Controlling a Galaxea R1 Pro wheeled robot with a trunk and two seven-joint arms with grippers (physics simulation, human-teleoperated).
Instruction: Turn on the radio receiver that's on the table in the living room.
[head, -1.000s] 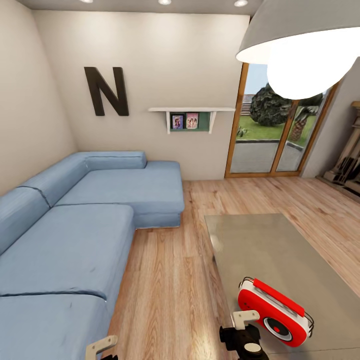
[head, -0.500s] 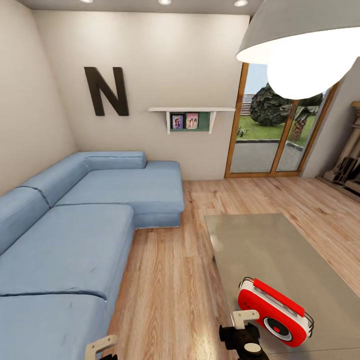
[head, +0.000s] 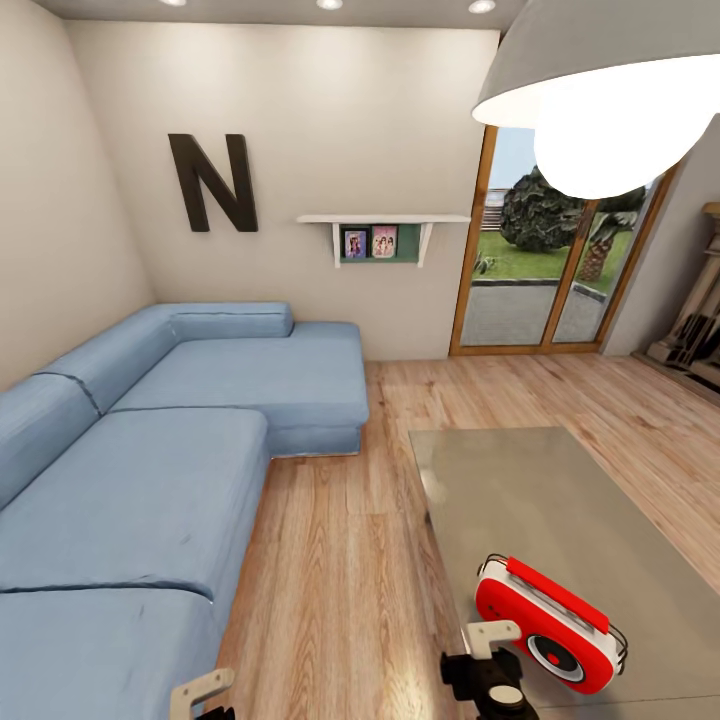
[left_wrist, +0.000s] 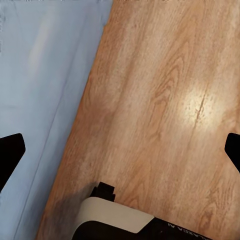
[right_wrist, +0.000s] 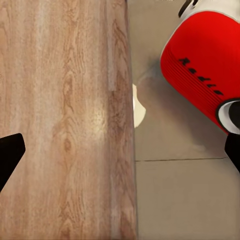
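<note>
The red radio receiver, with its white trim, red handle and round grey dial, sits near the front left corner of the glossy grey-beige table. My right arm hangs just left of the radio, over the table's edge. In the right wrist view the radio lies ahead and off to one side of my open right gripper, whose black fingertips stand wide apart with nothing between them. My left gripper is open too, over the wood floor beside the sofa.
A blue sectional sofa runs along the left. Light wood floor lies between the sofa and the table. A black "N" and a small shelf hang on the back wall, with glass doors to the right. A white pendant lamp hangs near.
</note>
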